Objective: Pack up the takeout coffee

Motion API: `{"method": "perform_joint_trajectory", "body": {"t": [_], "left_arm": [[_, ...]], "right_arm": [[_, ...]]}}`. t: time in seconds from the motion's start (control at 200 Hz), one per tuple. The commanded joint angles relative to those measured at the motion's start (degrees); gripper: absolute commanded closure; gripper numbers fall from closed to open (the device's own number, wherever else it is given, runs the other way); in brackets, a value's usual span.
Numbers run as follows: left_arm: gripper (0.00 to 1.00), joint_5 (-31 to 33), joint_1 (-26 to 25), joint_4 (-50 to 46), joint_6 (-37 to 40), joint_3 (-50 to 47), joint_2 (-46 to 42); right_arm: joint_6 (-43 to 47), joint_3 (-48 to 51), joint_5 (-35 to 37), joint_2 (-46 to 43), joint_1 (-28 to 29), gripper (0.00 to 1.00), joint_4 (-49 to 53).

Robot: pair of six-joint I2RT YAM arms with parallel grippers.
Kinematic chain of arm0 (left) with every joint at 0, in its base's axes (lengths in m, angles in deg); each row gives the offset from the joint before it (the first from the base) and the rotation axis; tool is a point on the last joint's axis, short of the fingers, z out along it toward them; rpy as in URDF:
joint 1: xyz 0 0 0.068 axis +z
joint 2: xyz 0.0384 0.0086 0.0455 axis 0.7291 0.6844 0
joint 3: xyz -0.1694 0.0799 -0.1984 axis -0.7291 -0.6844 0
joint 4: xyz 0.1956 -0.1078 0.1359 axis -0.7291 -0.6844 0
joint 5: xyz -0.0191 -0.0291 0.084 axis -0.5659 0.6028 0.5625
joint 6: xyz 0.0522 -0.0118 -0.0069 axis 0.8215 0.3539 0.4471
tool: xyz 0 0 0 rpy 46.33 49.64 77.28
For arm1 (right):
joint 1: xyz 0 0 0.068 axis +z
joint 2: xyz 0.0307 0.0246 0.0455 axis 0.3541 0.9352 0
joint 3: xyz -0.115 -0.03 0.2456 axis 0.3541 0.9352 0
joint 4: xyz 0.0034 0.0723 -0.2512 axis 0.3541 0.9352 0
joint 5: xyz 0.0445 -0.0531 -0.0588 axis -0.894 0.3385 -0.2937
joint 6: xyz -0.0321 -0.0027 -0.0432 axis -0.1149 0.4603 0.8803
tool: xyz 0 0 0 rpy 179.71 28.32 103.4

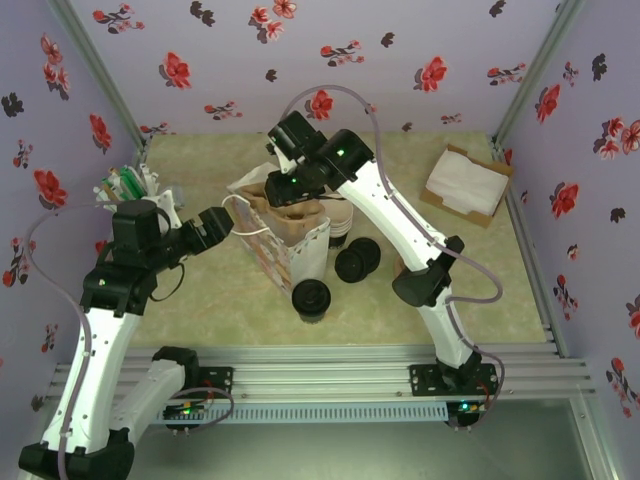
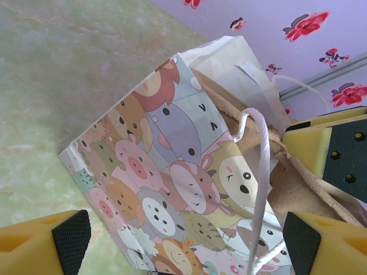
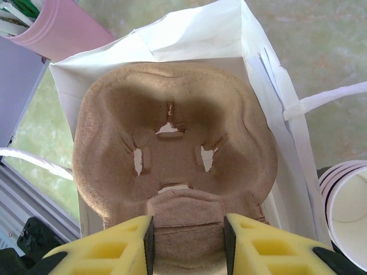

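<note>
1. My right jaws clamp the pulp carrier's middle bridge inside the paper bag (image 2: 172,172); its underside is hidden.
2. My left jaws stand wide at the bag's handle (image 2: 261,172).
3. A stack of empty paper cups (image 1: 311,297) stands on the bench (image 1: 215,312) beside the bag.

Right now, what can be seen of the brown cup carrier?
The cup carrier is brown moulded pulp, matte and fibrous, with a rounded raised rim, a sunken well and small cut slots that show white behind. It sits in the open mouth of the paper bag, hollow face towards the right wrist camera, rim close to the bag's white inner walls. The right tool pinches its middle bridge between yellow fingers. No cup sits in it.
</note>
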Motion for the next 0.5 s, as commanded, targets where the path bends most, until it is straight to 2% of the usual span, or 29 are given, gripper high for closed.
{"method": "perform_joint_trajectory", "body": {"t": [0.0,0.27,0.495], "left_arm": [[0.11,-0.34,-0.42,-0.84,1.01,-0.81,-1.02],[0.11,-0.23,-0.42,-0.43,0.86,-1.45,-1.11],[0.11,-0.24,-0.4,0.12,0.85,-2.18,-0.69]], "right_arm": [[-0.66,1.84,-0.19,0.83,0.08,0.64,-2.77],[0.65,8.14,2.52,-0.27,0.69,0.65,-5.92],[0.11,8.68,3.91,0.13,0.73,0.65,-6.25]]}}
